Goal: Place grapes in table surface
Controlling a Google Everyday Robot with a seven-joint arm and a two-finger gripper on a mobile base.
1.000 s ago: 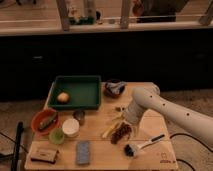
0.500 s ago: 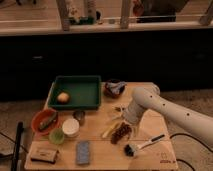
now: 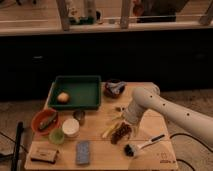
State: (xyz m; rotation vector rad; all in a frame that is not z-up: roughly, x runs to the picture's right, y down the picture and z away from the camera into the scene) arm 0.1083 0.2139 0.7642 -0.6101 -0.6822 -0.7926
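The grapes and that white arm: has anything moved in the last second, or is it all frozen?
Nothing has visibly changed. The gripper is still low over the table surface, right at the upper end of the grapes. The grapes lie where they were, between the yellow stick and the brush.
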